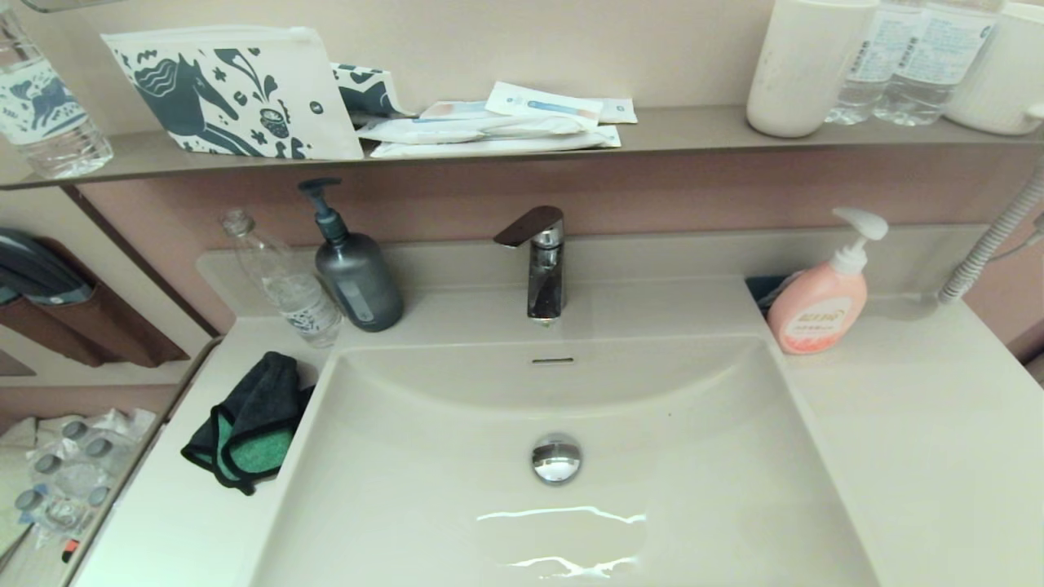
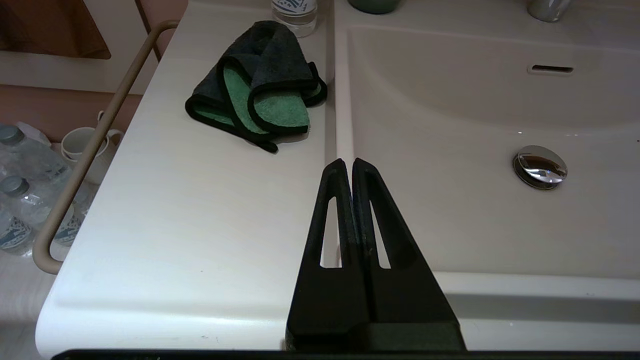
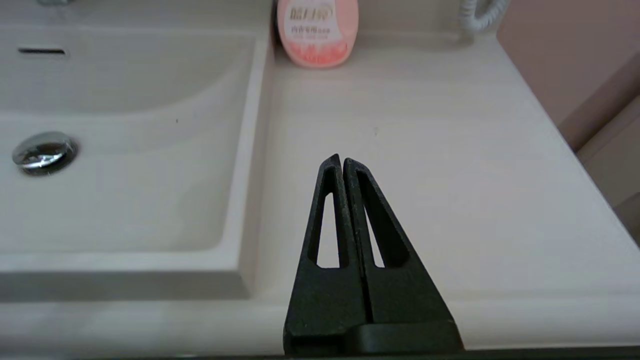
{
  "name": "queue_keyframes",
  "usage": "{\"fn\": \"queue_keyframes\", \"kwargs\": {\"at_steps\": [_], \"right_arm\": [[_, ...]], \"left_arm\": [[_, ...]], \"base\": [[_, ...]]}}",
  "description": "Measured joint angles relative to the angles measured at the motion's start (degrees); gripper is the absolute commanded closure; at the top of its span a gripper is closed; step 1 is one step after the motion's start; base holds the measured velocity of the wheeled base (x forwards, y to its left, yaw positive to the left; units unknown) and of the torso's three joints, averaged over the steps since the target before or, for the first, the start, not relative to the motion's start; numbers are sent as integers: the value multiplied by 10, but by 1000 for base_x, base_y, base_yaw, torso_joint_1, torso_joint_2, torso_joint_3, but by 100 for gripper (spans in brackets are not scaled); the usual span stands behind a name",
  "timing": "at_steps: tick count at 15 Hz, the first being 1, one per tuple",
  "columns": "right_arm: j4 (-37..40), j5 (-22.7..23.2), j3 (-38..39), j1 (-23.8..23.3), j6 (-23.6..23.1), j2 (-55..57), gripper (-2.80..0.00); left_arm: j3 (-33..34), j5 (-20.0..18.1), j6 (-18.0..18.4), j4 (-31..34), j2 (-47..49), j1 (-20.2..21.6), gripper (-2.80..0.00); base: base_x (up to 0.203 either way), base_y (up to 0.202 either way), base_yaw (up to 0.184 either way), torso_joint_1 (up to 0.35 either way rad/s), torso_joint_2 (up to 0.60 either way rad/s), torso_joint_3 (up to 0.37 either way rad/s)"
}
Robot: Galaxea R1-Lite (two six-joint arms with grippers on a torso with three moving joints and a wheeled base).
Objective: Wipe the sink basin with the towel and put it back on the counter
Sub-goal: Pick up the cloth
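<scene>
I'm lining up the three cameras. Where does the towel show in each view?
Head view: the towel lies on the counter, left of the sink basin.
Left wrist view: beyond the shut left gripper, beside the basin rim.
Right wrist view: not in it.
Shared landmark: the chrome drain plug, seen in all three.

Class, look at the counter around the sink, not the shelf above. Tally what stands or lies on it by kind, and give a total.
Pump bottles: 2, grey and pink
Clear water bottle: 1
Towel: 1
Total: 4
</scene>
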Motion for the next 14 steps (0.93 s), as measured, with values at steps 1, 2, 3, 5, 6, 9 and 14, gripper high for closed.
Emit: {"fn": "queue_keyframes", "kwargs": {"at_steps": [1, 2, 3, 5, 6, 9, 14], "right_arm": [[0, 0, 7, 0, 0, 0, 0], [4, -1, 10, 0, 1, 0, 0], [8, 0, 11, 0, 2, 0, 0], [26, 0, 14, 0, -5, 0, 0], [38, 0, 14, 0, -13, 0, 0], [45, 0, 15, 0, -14, 0, 0], [44, 0, 14, 0, 5, 0, 0]], "left_arm": [[0, 0, 0, 0, 0, 0, 0], [0, 0, 0, 0, 0, 0, 0], [0, 0, 0, 0, 0, 0, 0], [0, 0, 0, 0, 0, 0, 0], [0, 0, 0, 0, 0, 0, 0], [0, 0, 0, 0, 0, 0, 0], [0, 0, 0, 0, 0, 0, 0]], "base": [[0, 0, 0, 0, 0, 0], [0, 0, 0, 0, 0, 0], [0, 0, 0, 0, 0, 0], [0, 0, 0, 0, 0, 0], [0, 0, 0, 0, 0, 0], [0, 0, 0, 0, 0, 0], [0, 0, 0, 0, 0, 0]]}}
